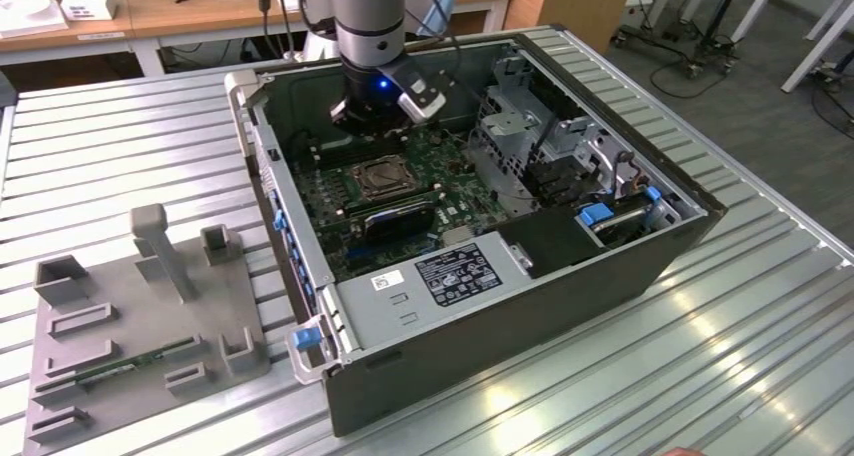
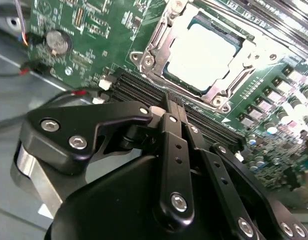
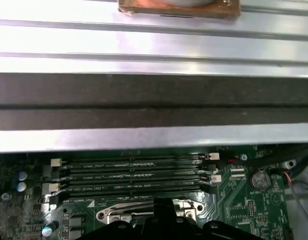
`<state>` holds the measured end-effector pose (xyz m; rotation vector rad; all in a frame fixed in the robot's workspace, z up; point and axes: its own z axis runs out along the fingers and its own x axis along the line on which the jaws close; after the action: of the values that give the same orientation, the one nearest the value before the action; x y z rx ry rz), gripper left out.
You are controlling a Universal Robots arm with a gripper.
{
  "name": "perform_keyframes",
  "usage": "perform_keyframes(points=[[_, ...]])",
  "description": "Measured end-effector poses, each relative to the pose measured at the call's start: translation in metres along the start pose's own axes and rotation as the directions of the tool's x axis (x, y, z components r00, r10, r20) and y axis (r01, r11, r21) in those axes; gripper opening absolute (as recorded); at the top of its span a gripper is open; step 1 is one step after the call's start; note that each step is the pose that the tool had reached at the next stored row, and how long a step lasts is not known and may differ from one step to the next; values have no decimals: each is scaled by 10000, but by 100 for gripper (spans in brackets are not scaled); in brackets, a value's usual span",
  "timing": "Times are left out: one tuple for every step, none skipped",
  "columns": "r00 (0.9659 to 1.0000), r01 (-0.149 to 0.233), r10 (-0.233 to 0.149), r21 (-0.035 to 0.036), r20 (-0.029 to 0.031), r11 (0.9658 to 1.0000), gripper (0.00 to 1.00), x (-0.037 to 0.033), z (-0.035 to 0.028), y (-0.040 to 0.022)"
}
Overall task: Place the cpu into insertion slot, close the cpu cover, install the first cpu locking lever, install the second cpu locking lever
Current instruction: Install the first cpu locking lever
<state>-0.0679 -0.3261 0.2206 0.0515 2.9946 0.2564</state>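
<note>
The cpu [image 2: 202,56] is seen seated in the insertion slot [image 2: 166,27], the cpu cover [image 2: 213,92] apparently down. The gripper [image 2: 169,107] is pinched closed, empty. Thin, springy metal is judged; edges suit.

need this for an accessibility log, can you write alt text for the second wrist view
A black gripper with its fingers together fills the foreground above a green circuit board. Beyond it, the cpu sits in the insertion slot with the silver cpu cover framing its pale metal top. Black memory slots run between gripper and socket.
</note>
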Motion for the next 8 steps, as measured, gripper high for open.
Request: perform_keyframes(points=[[9999,100,-99,41,-60,9999,11,0,0,0],[9997,176,-174,133,-143,9998,11,1,0,-1],[9994,247,-241,256,-231,9994,11,1,0,-1],[9990,316,-304,403,-316,9987,11,1,1,0],[9985,385,-363,570,-398,9976,11,0,1,-1],[9979,455,-419,755,-485,9961,11,1,2,-1],[9973,518,-467,927,-566,9943,11,1,1,-1],[9966,578,-509,1098,-648,9923,11,1,1,-1]])
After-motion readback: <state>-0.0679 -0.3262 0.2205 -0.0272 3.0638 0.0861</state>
